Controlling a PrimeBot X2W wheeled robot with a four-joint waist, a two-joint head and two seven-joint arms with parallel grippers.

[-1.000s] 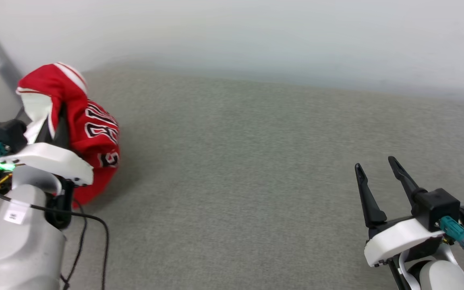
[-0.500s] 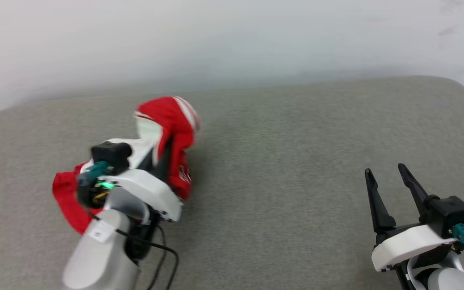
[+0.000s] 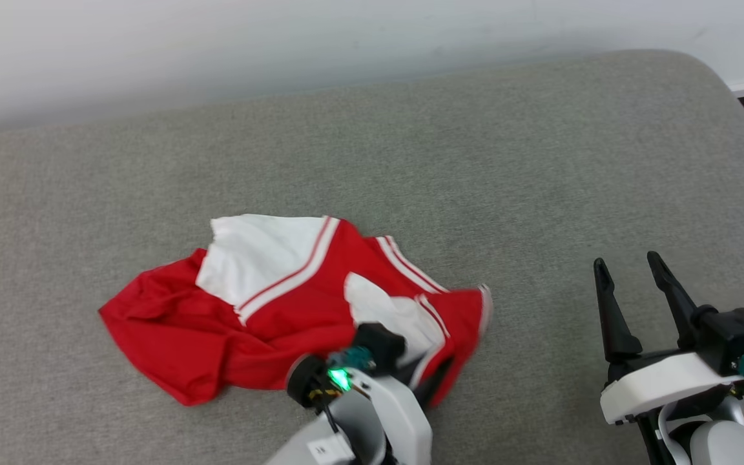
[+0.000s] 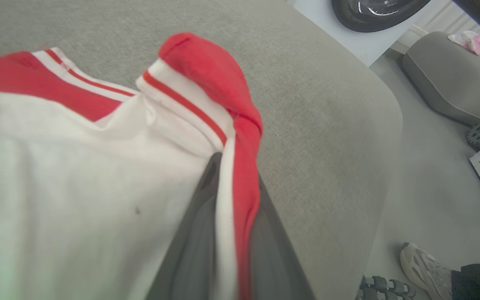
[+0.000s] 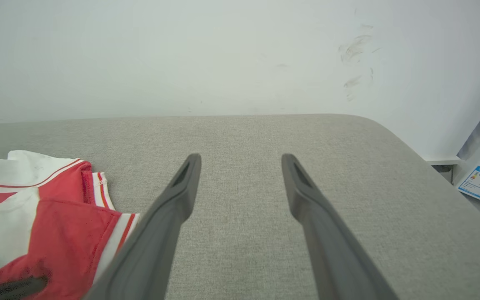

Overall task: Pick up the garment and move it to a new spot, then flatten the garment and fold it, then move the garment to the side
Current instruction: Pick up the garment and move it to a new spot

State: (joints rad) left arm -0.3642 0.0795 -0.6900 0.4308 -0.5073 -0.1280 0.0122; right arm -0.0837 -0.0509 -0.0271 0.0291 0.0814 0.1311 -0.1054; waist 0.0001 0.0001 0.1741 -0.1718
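Your left gripper (image 4: 233, 175) is clamped on the garment (image 3: 268, 323), with a striped sleeve edge pinched between its fingers at the shirt's near right corner. The garment lies spread but rumpled on the grey cushion (image 3: 540, 161). Your right gripper (image 3: 626, 261) hangs well apart to the right, jaws spread, holding nothing. Half a second ago the shirt hung bunched from the left gripper; now it's laid down.
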